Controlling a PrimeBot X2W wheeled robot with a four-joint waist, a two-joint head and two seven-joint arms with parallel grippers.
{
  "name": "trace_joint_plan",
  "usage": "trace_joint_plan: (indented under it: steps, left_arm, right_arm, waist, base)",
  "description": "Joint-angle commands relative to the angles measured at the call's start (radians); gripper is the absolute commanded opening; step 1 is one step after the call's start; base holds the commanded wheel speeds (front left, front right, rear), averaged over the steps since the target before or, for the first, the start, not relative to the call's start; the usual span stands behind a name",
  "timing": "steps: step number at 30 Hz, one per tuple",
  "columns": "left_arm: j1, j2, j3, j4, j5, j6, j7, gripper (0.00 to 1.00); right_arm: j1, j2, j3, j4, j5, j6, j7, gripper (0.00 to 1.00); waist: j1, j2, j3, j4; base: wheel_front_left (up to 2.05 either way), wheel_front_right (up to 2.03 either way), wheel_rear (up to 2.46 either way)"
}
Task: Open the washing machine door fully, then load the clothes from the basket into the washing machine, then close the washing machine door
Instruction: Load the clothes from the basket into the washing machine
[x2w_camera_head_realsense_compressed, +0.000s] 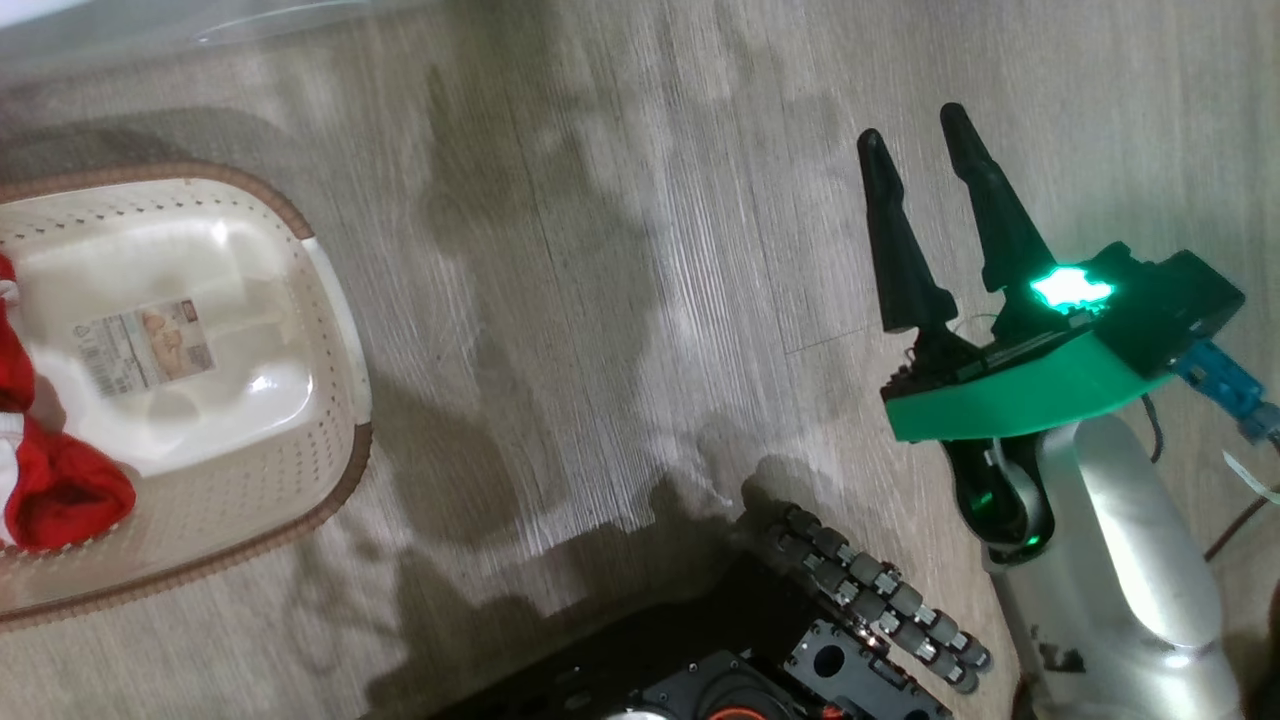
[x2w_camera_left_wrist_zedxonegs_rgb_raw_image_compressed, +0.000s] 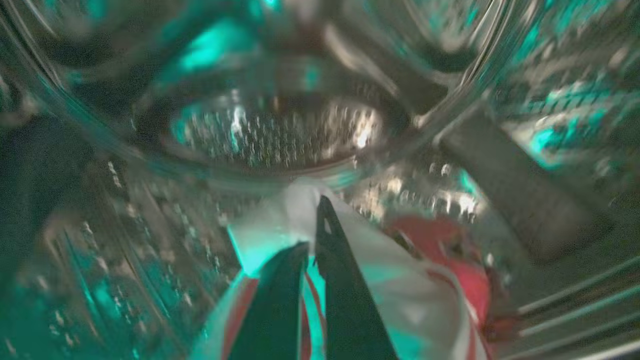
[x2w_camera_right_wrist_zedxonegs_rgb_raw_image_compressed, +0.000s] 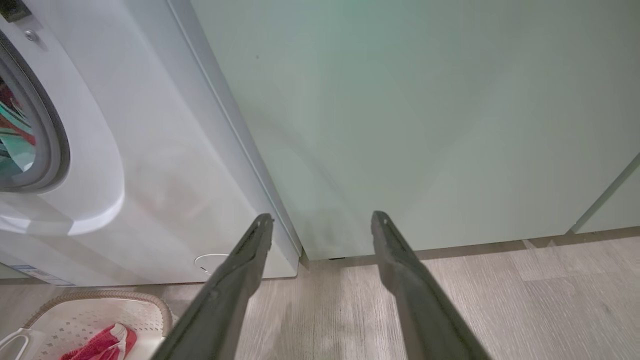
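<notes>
The washing machine (x2w_camera_right_wrist_zedxonegs_rgb_raw_image_compressed: 150, 150) has the left jaws inside its steel drum (x2w_camera_left_wrist_zedxonegs_rgb_raw_image_compressed: 275, 135), clamped on a red-and-white garment (x2w_camera_left_wrist_zedxonegs_rgb_raw_image_compressed: 410, 300). The basket (x2w_camera_head_realsense_compressed: 290, 460) sits at nine o'clock in the head view, with more clothes (x2w_camera_head_realsense_compressed: 60, 490) at its eight o'clock edge. They look soft, light and floppy, so pinch a bunched fold. The right jaws are spread wide and empty.

Head looks down onto basket (x2w_camera_head_realsense_compressed: 300, 470), left wrist close inside drum (x2w_camera_left_wrist_zedxonegs_rgb_raw_image_compressed: 275, 135), right wrist low, basket shared

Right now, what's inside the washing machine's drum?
A red-and-white garment sits inside the steel drum, with the left jaws shut on its white part. The garment and the dark fingers hide the drum wall beneath them, so anything under it cannot be seen.
</notes>
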Motion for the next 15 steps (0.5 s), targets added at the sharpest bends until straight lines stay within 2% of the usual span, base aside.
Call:
trace_joint_plan:
  steps: [1, 5, 6, 7, 8, 10, 15]
  left_arm:
    - [0.003, 0.048, 0.026, -0.003, -0.007, 0.004, -0.013, 0.00]
    - [0.037, 0.021, 0.023, 0.050, -0.036, -0.005, -0.013, 0.00]
    - [0.041, 0.015, 0.026, 0.056, -0.045, -0.004, -0.017, 0.09]
    - [0.043, 0.015, 0.024, 0.059, -0.041, -0.001, -0.025, 0.89]
    - [0.045, 0.013, 0.023, 0.062, -0.041, 0.001, -0.032, 1.00]
    - [0.051, 0.005, 0.020, 0.064, -0.041, 0.005, -0.051, 1.00]
    - [0.115, -0.038, 0.030, 0.042, -0.055, 0.047, -0.130, 1.00]
  right_arm:
    - [0.016, -0.002, 0.015, -0.031, 0.009, 0.000, -0.007, 1.00]
    - [0.015, -0.002, 0.008, -0.027, 0.005, 0.000, -0.007, 1.00]
    - [0.014, -0.002, 0.007, -0.026, 0.004, 0.000, -0.007, 1.00]
    - [0.012, -0.002, 0.007, -0.025, 0.003, 0.000, -0.007, 1.00]
    - [0.009, -0.002, 0.006, -0.025, 0.001, 0.000, -0.007, 1.00]
    - [0.006, -0.002, 0.002, -0.024, -0.004, 0.000, -0.007, 1.00]
    - [0.014, -0.002, -0.013, -0.015, -0.025, 0.000, -0.007, 1.00]
  waist:
    - [-0.0002, 0.0000, 0.004, 0.001]
    - [-0.0002, 0.0000, 0.004, 0.012]
    - [-0.0002, 0.0000, 0.004, 0.015]
    - [-0.0002, 0.0000, 0.003, 0.017]
    - [-0.0002, 0.0000, 0.003, 0.020]
    - [-0.0002, 0.0000, -0.003, 0.028]
    - [-0.0002, 0.0000, -0.043, 0.056]
  base:
    - [0.00, 0.00, 0.00]
    - [0.00, 0.00, 0.00]
    - [0.00, 0.00, 0.00]
    - [0.00, 0.00, 0.00]
    - [0.00, 0.00, 0.00]
    - [0.00, 0.00, 0.00]
    - [0.00, 0.00, 0.00]
